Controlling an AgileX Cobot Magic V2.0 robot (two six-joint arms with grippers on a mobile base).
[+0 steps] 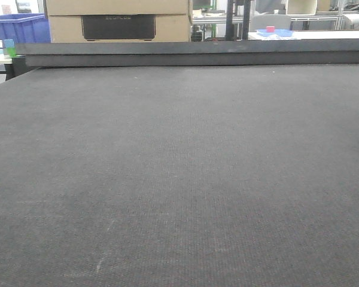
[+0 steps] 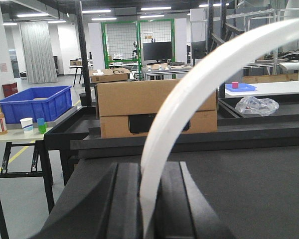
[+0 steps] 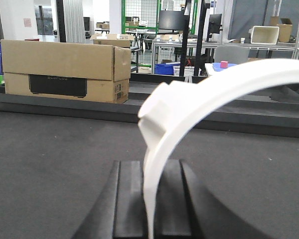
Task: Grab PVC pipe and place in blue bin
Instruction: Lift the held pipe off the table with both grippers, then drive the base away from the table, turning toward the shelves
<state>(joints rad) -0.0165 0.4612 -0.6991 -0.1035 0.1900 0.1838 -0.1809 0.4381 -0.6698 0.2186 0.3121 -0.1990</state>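
In the left wrist view my left gripper (image 2: 150, 172) is shut on a white curved PVC pipe strap (image 2: 199, 74) that arcs up and to the right out of frame. In the right wrist view my right gripper (image 3: 150, 167) is shut on a white curved PVC strap (image 3: 214, 87) with a raised block near its left bend. No holed tab shows on either. The blue bin (image 2: 35, 102) stands on a side table far left beyond the table; it also shows in the front view (image 1: 18, 27). Neither gripper appears in the front view.
A dark felt table (image 1: 179, 179) with a raised black back ledge (image 1: 197, 54). A cardboard box (image 2: 157, 107) stands behind the ledge, seen also in the right wrist view (image 3: 65, 67). A bottle and cups (image 2: 25, 124) sit beside the bin. A crumpled plastic bag (image 2: 256, 105) lies at back right.
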